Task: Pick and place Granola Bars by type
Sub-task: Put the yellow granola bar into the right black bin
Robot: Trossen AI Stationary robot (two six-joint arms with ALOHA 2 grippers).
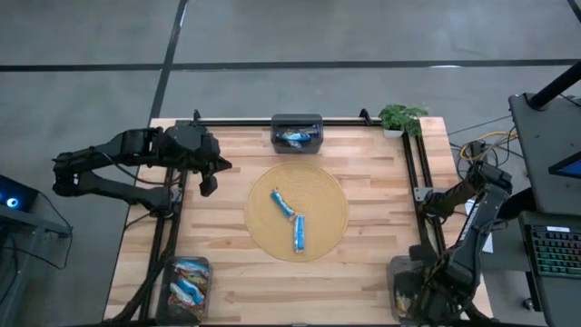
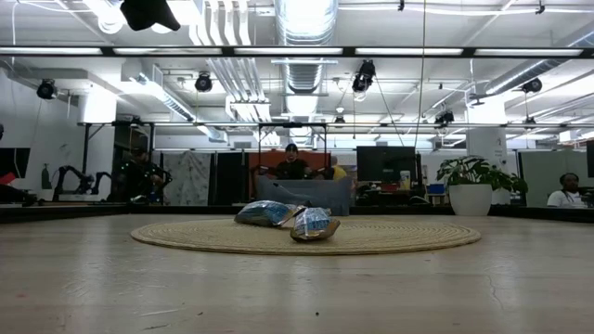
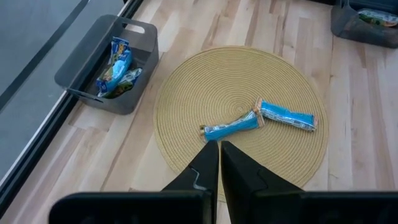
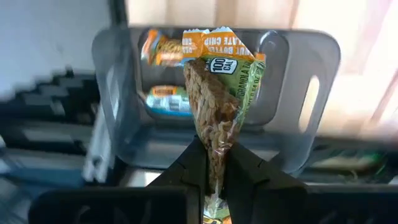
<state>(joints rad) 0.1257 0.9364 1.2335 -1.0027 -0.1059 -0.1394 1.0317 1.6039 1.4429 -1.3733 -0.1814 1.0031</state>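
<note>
A pale wooden surface [image 1: 363, 263] carries a round woven mat [image 1: 297, 211] at its centre. Two blue-wrapped granola bars [image 1: 290, 218] lie on the mat, meeting end to end in a shallow V. At the far edge of the surface, a grey bin [image 1: 297, 133] holds more blue-wrapped bars [image 1: 292, 138]. At the near left corner, a second bin [image 1: 187, 286] holds a heap of bars in blue and white wrappers [image 1: 188, 282]. A third bin [image 4: 217, 99] sits at the near right corner, with orange-wrapped bars [image 4: 163, 50] inside. The left hand [image 3: 219, 163] hangs over the left part of the surface, just off the mat's far left edge, its fingers clenched together and holding nothing. The right hand [image 4: 216, 165] is directly above the near right bin, grasping an orange and green wrapped granola bar [image 4: 221, 93] by one end, so the bar stands up over the bin's opening. A small potted plant [image 1: 400, 118] stands at the far right corner of the surface. Beyond the surface, people sit at desks in an open workroom.
</note>
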